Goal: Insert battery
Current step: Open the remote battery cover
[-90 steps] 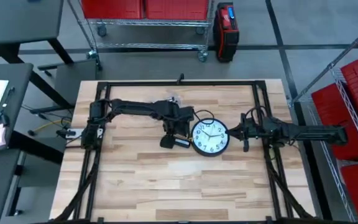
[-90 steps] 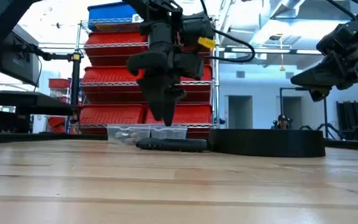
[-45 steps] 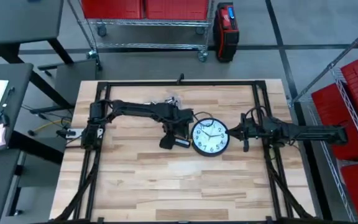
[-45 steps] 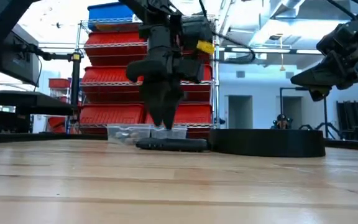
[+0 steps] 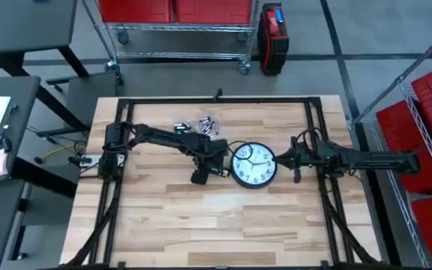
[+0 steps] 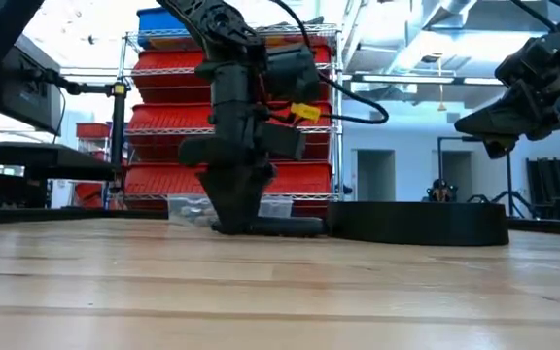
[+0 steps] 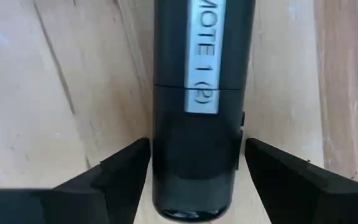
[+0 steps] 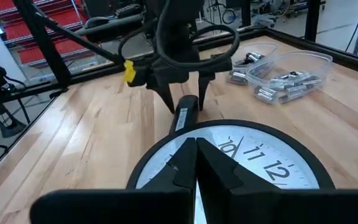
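The left gripper (image 7: 194, 180) straddles the black remote (image 7: 197, 106) beside the wall clock (image 5: 253, 166), fingers wide, poised to grasp; closing squarely comes next, while the right gripper (image 8: 194, 163), fingers together, waits above the clock.

The worktop (image 5: 201, 217) is a pale butcher-block slab of joined wooden strips, ringed by a black metal frame (image 5: 216, 100) along its edges. A round wall clock (image 5: 253, 166) lies flat on it, face up, white dial in a black rim, a little right of the middle. Just beside the clock's left edge lies a slim black remote (image 5: 210, 171), flat on the wood, bearing a pale label strip with lettering in the left wrist view (image 7: 205, 56). Toward the far edge sit two clear plastic tubs (image 5: 207, 124) side by side, holding small silvery batteries (image 8: 286, 81). The near half of the wood is bare.
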Controlling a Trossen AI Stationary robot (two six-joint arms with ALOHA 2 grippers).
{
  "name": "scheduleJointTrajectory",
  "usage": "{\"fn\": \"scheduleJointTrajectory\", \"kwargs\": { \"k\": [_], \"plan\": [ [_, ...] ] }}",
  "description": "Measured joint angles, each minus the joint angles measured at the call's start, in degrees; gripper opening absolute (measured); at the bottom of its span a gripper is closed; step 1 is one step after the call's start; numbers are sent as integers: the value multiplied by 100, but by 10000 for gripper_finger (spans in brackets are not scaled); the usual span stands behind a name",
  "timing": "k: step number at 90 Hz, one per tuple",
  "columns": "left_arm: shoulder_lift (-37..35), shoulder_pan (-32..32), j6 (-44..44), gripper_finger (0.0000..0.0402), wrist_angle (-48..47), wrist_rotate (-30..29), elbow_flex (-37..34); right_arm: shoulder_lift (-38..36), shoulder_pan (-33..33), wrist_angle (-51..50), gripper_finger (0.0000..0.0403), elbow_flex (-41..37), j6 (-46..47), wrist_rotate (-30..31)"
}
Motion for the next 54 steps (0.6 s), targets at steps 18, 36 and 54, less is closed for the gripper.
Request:
{"fn": "scheduleJointTrajectory", "kwargs": {
  "k": [18,36,54],
  "plan": [
    [6,-47,-27,184,153,-4,-227,1,0,0,0,-2,0,0],
    [8,-54,-275,158,199,-27,-236,1,0,0,0,0,0,0],
    [-140,-58,-508,158,143,-70,-214,0,-2,0,0,-2,0,0]
  ]
}}
